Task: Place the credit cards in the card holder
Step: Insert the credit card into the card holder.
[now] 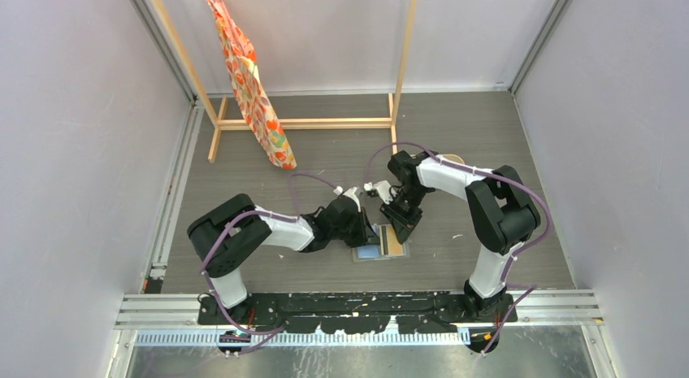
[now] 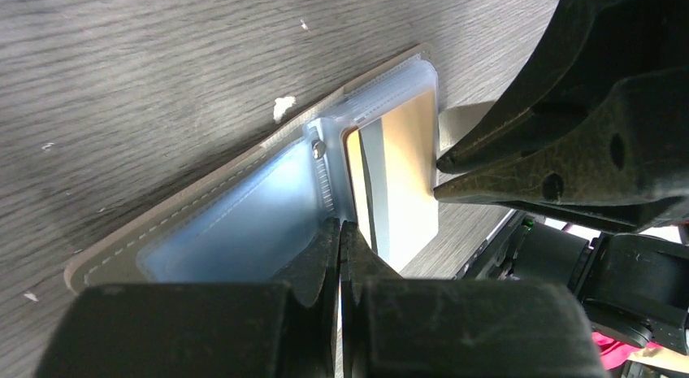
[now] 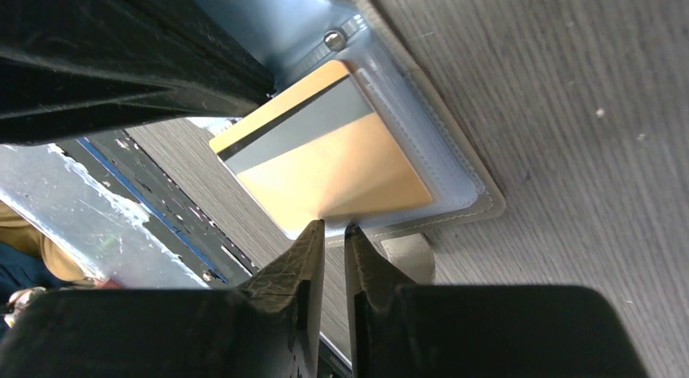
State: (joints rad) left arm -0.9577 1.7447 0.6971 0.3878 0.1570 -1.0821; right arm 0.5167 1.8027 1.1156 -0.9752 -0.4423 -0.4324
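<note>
Though unclear overhead, wrist views show credit card (image 3: 325,158) in card holder (image 2: 236,223); left gripper (image 2: 340,225) clenched; right gripper (image 3: 334,226) parted.

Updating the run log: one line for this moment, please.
left gripper: shut, tips on card holder | right gripper: jaws slightly apart at credit card edge | card: partly inside holder

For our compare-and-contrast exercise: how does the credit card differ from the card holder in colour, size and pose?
Colour: the credit card is tan-gold with a dark stripe; the card holder is pale blue inside, grey-edged. Size: the credit card covers only one half of the open card holder. Both are thin and rectangular.
</note>
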